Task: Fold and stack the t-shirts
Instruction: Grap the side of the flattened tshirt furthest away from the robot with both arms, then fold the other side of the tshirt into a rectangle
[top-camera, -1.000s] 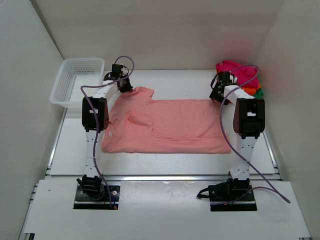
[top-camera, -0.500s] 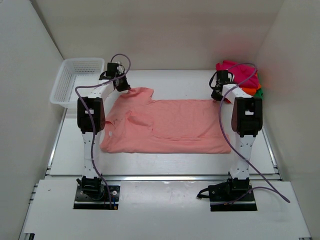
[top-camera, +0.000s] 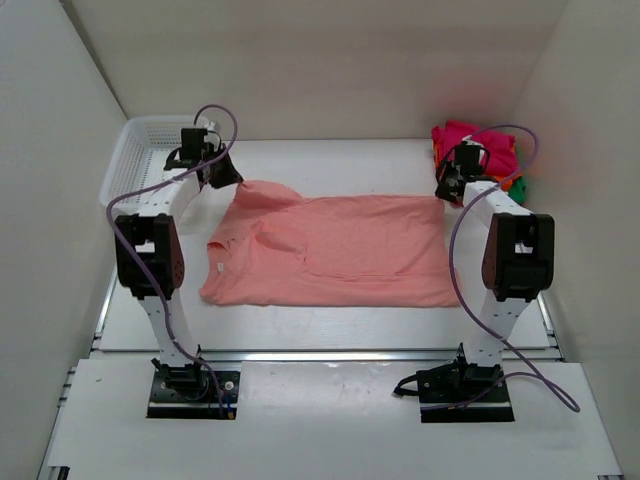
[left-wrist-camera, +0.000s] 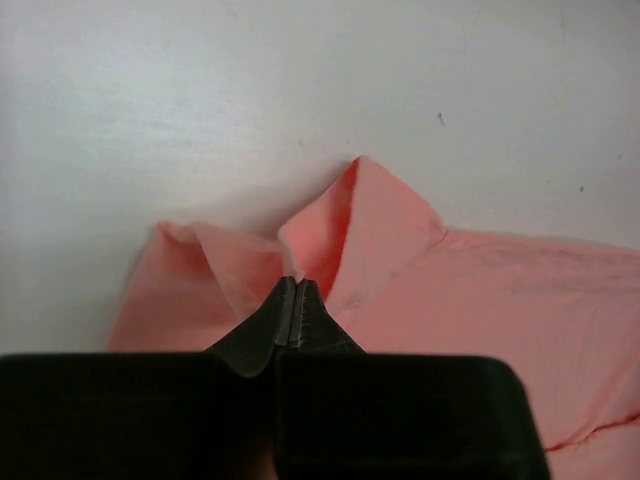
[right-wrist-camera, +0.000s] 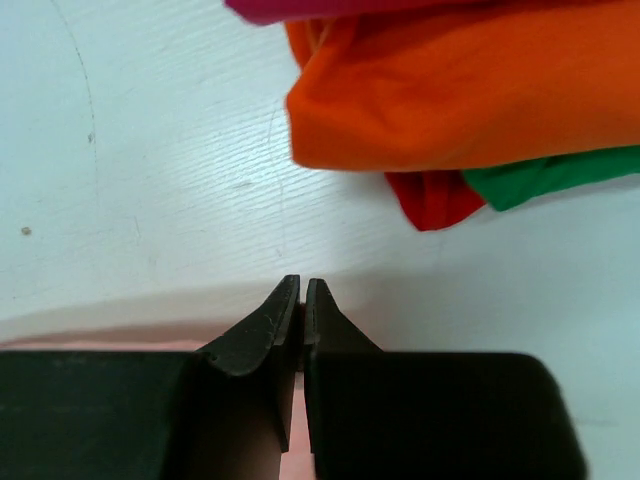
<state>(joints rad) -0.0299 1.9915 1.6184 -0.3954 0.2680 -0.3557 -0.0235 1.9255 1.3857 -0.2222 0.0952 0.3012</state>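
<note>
1. The left gripper (top-camera: 226, 178) (left-wrist-camera: 298, 282) has its jaws pressed fully together on a small fold of the salmon-pink t-shirt (top-camera: 340, 250) (left-wrist-camera: 480, 290).
2. Just ahead of these jaws the cloth stands up from the table (top-camera: 340, 165) (left-wrist-camera: 200, 100) in a pointed peak. A second, lower fold lies to the left of the jaws.
3. Much of the rest of the shirt lies flat, spread out to the right of the left jaws.
4. The right gripper (top-camera: 445, 190) (right-wrist-camera: 302, 282) is at the far right corner of the same shirt. Its jaws are almost together, with only a thin slit between them. Pink cloth shows low in that slit, so they pinch the edge of the shirt.
5. A pale pink strip of the shirt is also seen just to the left of the right jaws, raised off the table.
6. Ahead of the right jaws and apart from them lies a pile of other shirts. The orange t-shirt (right-wrist-camera: 470, 90) (top-camera: 500, 182) is nearest, and the green t-shirt (right-wrist-camera: 550, 175) (top-camera: 518, 186) comes out from under it on the right.
7. The magenta t-shirt (top-camera: 470, 140) (right-wrist-camera: 300, 8) lies on top of the pile, farthest from the right jaws.
8. A white mesh basket (top-camera: 140, 165) stands to the left of the left jaws, at the far left corner of the table.
</note>
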